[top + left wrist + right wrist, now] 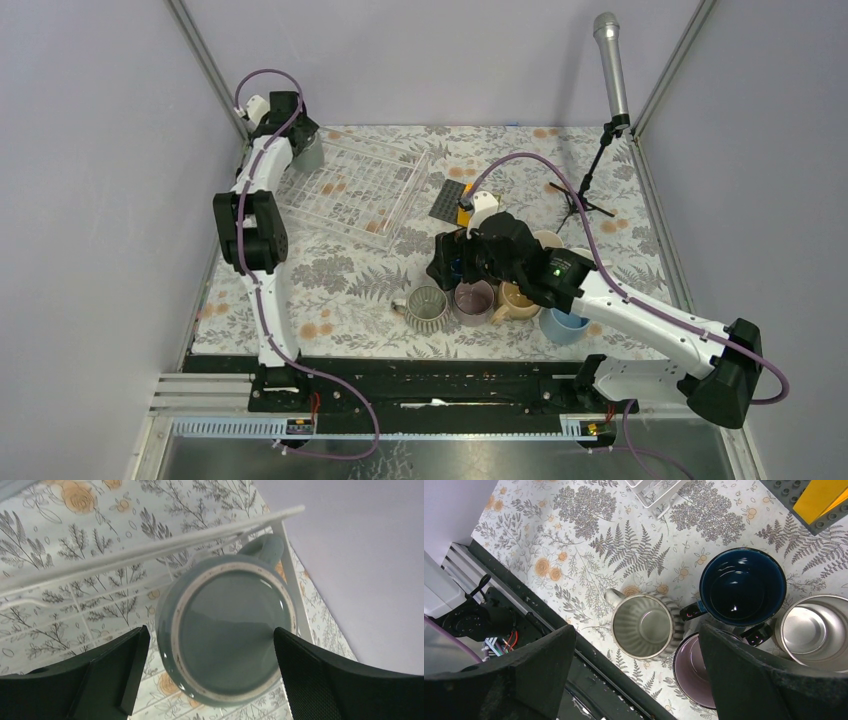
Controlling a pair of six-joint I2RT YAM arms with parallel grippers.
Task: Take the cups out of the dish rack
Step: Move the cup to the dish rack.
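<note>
The dish rack (350, 185) of clear wire bars lies at the back left. One pale green cup (230, 630) stands upside down in its far corner, its handle pointing away. My left gripper (210, 640) is open, one finger on each side of this cup. My right gripper (636, 635) hangs open and holds nothing above the upright cups on the cloth: ribbed grey-white (644, 625), navy (741, 582), mauve (694, 670) and steel (811, 630). From above, tan (515, 300) and light blue (563, 325) cups stand beside them.
A dark studded plate (450, 200) with a yellow block (465, 213) lies right of the rack. A microphone on a stand (610, 60) rises at the back right. The black front rail (549, 625) runs close to the ribbed cup.
</note>
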